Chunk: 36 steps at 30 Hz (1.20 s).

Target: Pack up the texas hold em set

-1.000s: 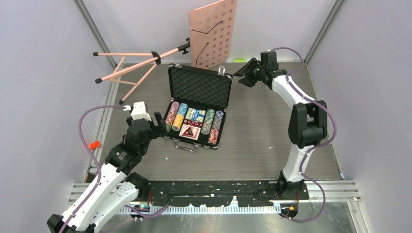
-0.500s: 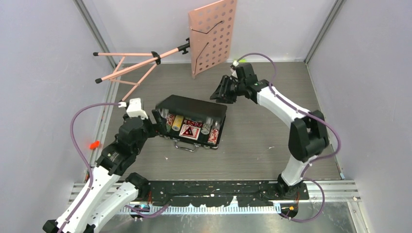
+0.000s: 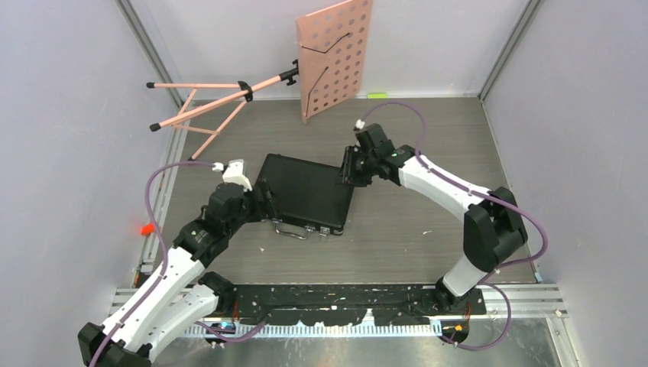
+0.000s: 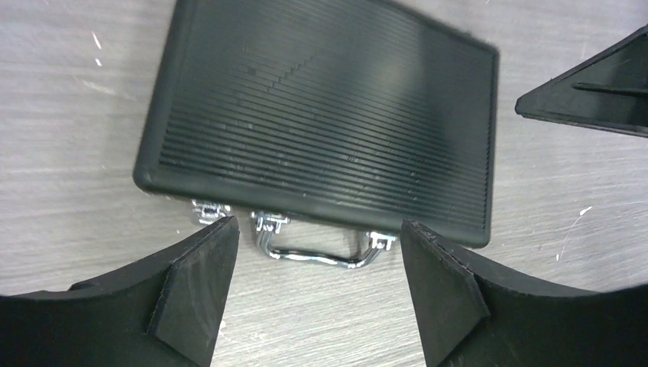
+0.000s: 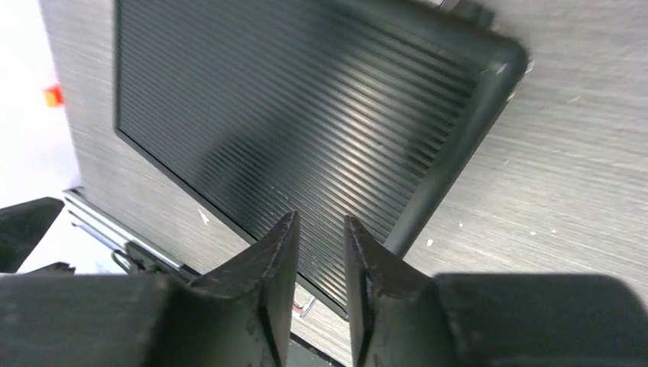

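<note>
Seen from above, the case (image 3: pixel 306 191) lies shut in the middle of the tabletop (image 3: pixel 428 229). Nothing of the set shows outside it, so packing looks nearly done, and securing it is probably what remains. The left end effector (image 3: pixel 262 200) sits at its left edge, and the right end effector (image 3: pixel 348 167) at its far right corner.

In the left wrist view, the fingers are spread wide and empty, on either side of the handle (image 4: pixel 317 251). The latches (image 4: pixel 205 211) show, but I cannot tell whether they are fastened.

In the right wrist view, the fingers are nearly together, gripping nothing, over the ribbed lid. Whether they touch it is unclear.
</note>
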### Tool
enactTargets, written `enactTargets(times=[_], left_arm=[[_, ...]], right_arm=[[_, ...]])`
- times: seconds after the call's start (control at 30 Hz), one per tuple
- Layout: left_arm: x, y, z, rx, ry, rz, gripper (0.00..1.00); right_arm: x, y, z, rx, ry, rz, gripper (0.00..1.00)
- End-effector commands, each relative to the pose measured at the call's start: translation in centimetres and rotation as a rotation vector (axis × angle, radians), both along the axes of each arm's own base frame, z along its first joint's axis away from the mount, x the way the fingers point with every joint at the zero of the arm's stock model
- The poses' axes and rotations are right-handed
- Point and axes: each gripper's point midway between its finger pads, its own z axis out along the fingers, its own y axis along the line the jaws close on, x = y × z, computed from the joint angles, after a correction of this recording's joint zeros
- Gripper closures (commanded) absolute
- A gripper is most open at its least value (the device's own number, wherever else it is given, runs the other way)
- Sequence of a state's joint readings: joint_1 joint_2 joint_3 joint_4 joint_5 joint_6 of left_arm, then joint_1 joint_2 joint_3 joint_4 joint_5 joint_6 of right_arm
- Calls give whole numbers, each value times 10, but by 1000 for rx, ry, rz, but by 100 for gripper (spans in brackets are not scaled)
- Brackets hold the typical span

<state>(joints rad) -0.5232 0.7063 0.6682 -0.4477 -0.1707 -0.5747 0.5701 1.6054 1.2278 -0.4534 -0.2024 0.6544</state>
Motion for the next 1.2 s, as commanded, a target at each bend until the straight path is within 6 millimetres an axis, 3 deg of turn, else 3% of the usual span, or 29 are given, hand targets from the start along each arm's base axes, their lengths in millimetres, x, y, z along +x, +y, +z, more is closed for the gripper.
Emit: enactTargets(times=[0.0,0.07,0.13,0.27,0.47,0.57,0.9,1.17], left_arm=[[7,-14,-7,-94,-3,-1,20],[7,-8,-16,-72,25,34,22],[7,0,-23,-61,44,79,26],[3,15,-34,-60,61,149,37],[-4,34,-57,-30,131,250,68],[-6,38,-73,-28,180,296,99],[-2,48,-111,-24,291,409,100],[-15,68,-134,29,403,563,100]], right_arm=[[-4,12,-14,-118,-34,52,76],[-9,18,-24,-141,-23,76,91],[-15,22,-33,-172,-15,89,98],[-24,17,-58,-284,20,86,99],[-34,3,-91,-392,77,70,99],[-39,0,-100,-417,91,77,99],[-46,5,-103,-394,101,97,99],[-46,5,-102,-394,97,98,99]])
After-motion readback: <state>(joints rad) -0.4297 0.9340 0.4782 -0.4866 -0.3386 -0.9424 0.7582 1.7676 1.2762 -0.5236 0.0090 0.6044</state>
